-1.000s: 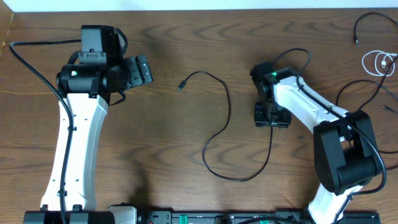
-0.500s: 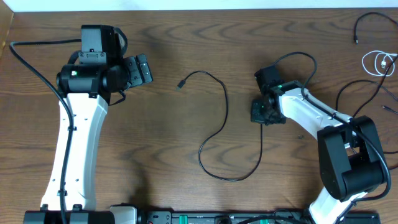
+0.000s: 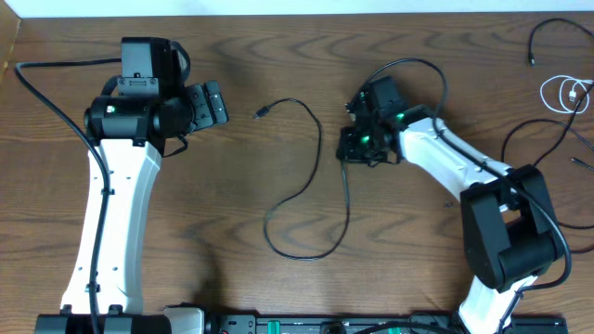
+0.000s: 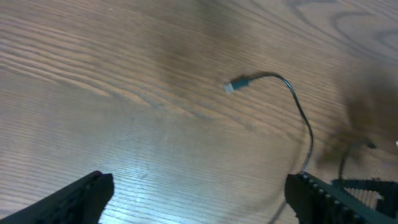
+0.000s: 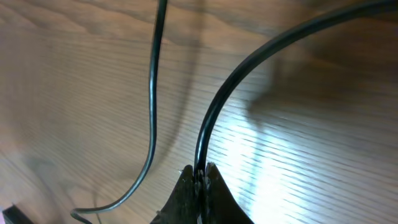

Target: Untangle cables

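Black cable [image 3: 309, 257]: lies in a loose open loop on the wood surface [image 3: 232, 204], in the middle and closest to the arm bases. One run climbs straight up to the right jaws. The other bends up and left.
Right jaws: pressed together, pinching the black cable low over the surface. In the wrist view the cord runs in right at the fingertips [image 5: 183, 199].
Right arm [image 3: 445, 162]: stretched leftward to the middle of the surface.
Left jaws: spread wide with nothing between the fingers [image 4: 81, 193], over bare wood and well apart from the cable.
Plug [image 3: 261, 114]: free end of the black cable, flat on the surface between the two arms.
Far right corner: a coiled white cable [image 3: 564, 93] and thin black cords [image 3: 535, 35] lie near each other, well apart from the held cable.
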Tool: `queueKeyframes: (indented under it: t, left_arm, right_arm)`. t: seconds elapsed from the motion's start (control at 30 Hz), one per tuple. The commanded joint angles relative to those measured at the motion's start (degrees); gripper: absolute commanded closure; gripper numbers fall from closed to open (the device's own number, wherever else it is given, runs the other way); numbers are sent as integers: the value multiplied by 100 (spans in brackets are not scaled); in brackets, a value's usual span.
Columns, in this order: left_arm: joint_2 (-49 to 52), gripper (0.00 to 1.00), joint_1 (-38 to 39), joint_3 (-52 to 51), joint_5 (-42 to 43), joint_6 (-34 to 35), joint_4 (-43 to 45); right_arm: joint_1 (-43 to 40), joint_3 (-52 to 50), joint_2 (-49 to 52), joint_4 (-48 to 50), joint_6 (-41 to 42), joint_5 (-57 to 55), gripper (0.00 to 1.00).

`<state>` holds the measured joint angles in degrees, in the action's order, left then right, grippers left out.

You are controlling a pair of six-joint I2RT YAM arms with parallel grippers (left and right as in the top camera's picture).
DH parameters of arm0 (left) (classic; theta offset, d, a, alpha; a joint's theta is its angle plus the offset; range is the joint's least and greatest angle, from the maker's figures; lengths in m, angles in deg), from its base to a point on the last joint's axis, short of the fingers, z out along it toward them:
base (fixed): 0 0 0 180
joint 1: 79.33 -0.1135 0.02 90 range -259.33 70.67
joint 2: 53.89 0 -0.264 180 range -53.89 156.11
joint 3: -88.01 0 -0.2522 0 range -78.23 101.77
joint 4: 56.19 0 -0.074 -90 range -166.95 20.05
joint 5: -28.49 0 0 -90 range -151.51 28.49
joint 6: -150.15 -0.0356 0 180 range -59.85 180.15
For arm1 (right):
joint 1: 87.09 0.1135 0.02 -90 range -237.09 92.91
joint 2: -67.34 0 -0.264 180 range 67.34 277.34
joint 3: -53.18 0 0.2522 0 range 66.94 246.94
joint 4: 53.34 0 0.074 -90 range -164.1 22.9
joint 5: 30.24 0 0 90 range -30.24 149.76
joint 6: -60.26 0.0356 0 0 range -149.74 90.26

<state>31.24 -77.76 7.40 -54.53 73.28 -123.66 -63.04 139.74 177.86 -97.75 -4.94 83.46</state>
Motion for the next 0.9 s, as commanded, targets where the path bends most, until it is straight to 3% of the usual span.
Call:
queueKeyframes:
  t: [0.0, 0.2, 0.33, 0.43, 0.63, 0.7, 0.87]
  left_arm:
    - [142, 12, 151, -203, 162, -63, -26]
    - [542, 27, 181, -831, 1084, -605, 20]
    - [918, 38, 190, -1040, 1165, -846, 85]
    - [1196, 50, 190, -1040, 1259, -994, 146]
    - [1808, 88, 208, -1040, 1663, -1078, 197]
    - [1985, 92, 212, -1040, 1690, -1078, 195]
    - [2343, 92, 236, -1043, 1958, -1078, 262]
  right_arm:
    - [155, 81, 39, 140, 507, -251, 99]
    - [155, 81, 39, 378, 782, -238, 99]
    - [164, 81, 39, 463, 907, -232, 99]
    - [199, 81, 39, 518, 951, -232, 99]
    - [306, 81, 175, 730, 1193, -214, 99]
    - [310, 81, 275, 824, 1250, -96, 99]
    - [323, 81, 398, 1073, 1364, 48, 99]
